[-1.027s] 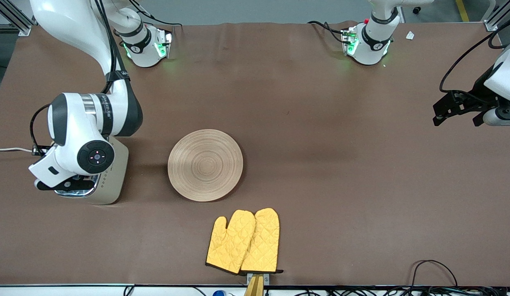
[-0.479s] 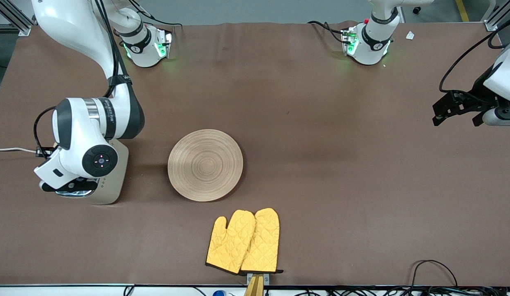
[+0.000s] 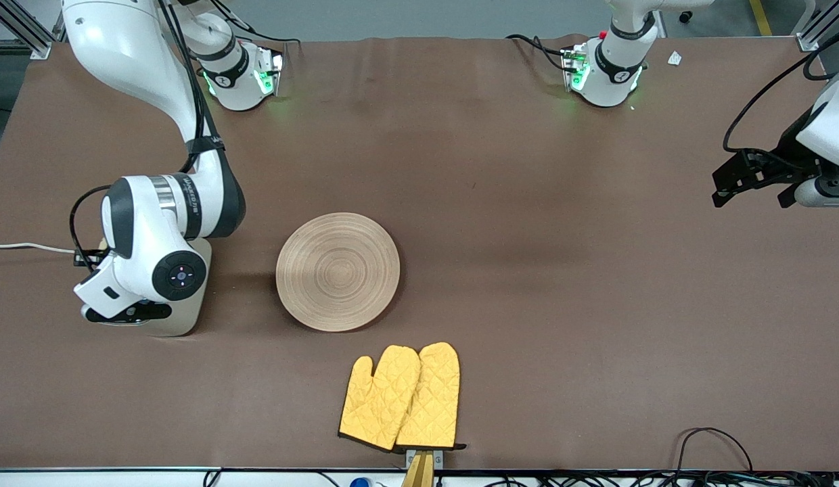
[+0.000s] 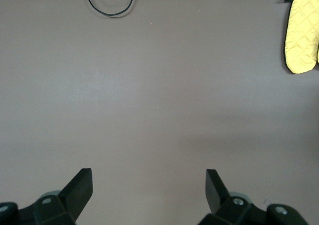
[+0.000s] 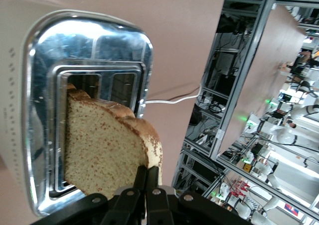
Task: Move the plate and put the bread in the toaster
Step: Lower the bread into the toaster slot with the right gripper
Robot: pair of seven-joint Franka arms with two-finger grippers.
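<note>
My right gripper (image 5: 152, 177) is shut on the crust edge of the bread (image 5: 102, 153), a brown speckled slice. It holds the slice over the slots of the toaster (image 5: 94, 46). I cannot tell whether the slice's edge is inside a slot. In the front view the right arm's hand (image 3: 149, 270) covers the toaster (image 3: 189, 308) and hides the bread. The wooden plate (image 3: 337, 271) lies beside the toaster toward the table's middle, with nothing on it. My left gripper (image 3: 751, 181) waits open and empty above the left arm's end of the table; it also shows in the left wrist view (image 4: 149, 185).
A pair of yellow oven mitts (image 3: 402, 399) lies nearer the front camera than the plate. The toaster's white cord (image 3: 20, 247) runs off the right arm's end of the table. A black cable loop (image 3: 717, 443) lies at the front edge.
The right arm's hand has come down a little over the toaster and now covers its chrome top. The left arm and the plate have not moved.
</note>
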